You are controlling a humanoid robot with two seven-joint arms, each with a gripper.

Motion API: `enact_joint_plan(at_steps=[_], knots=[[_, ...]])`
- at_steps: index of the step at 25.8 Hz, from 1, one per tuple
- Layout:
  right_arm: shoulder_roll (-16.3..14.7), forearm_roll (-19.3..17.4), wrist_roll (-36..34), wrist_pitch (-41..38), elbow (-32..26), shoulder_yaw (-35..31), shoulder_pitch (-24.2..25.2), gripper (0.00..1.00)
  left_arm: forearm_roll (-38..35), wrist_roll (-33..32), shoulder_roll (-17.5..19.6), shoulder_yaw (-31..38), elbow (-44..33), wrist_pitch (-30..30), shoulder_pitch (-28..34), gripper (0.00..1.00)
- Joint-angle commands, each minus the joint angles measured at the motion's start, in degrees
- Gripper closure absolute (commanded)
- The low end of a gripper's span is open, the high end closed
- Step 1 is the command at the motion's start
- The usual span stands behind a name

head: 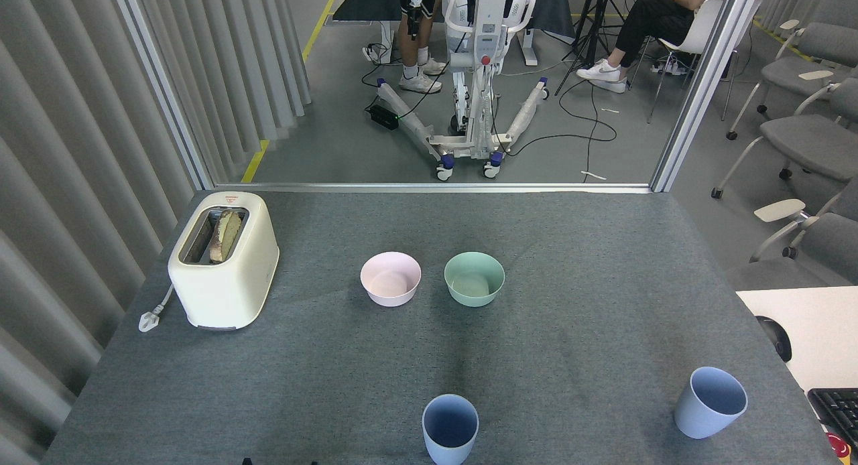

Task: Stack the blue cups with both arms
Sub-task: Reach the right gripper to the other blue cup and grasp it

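Two pale blue cups stand upright and apart on the grey table. One blue cup (450, 427) is at the front centre, near the table's front edge. The other blue cup (710, 402) stands at the front right, close to the table's right edge. Both are empty and nothing touches them. Neither of my grippers shows in the head view; only tiny dark specks sit at the bottom edge left of the centre cup.
A pink bowl (390, 279) and a mint-green bowl (474, 278) sit side by side mid-table. A cream toaster (223, 258) with bread stands at the left. A white desk (808, 331) with a keyboard is to the right. People and a robot stand are beyond the table.
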Motion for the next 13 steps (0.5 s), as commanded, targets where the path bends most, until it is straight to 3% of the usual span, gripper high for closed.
enact_joint_plan(at_steps=[1,4,9,13], knots=[[-0.1,0.3,0.2,2.3,3.8,-2.1,-3.6,0.00,0.1,-0.3,0.1,2.1,0.0,-0.2,-0.1,0.00],[-0.6,0.4,0.0,2.8,4.7,-2.2,-5.8,0.00,0.1,-0.3,0.1,2.1,0.0,-0.2,-0.1,0.00],[-6.6,0.5,0.2,2.8,8.4,-2.2,-10.2,0.00,0.1,-0.3,0.1,2.1,0.3,0.0,0.0,0.00],[-7.6,0.5,0.2,2.8,12.9,-2.2,-13.4,0.00,0.3,-0.3,0.1,2.3,0.4,0.0,0.0,0.00]])
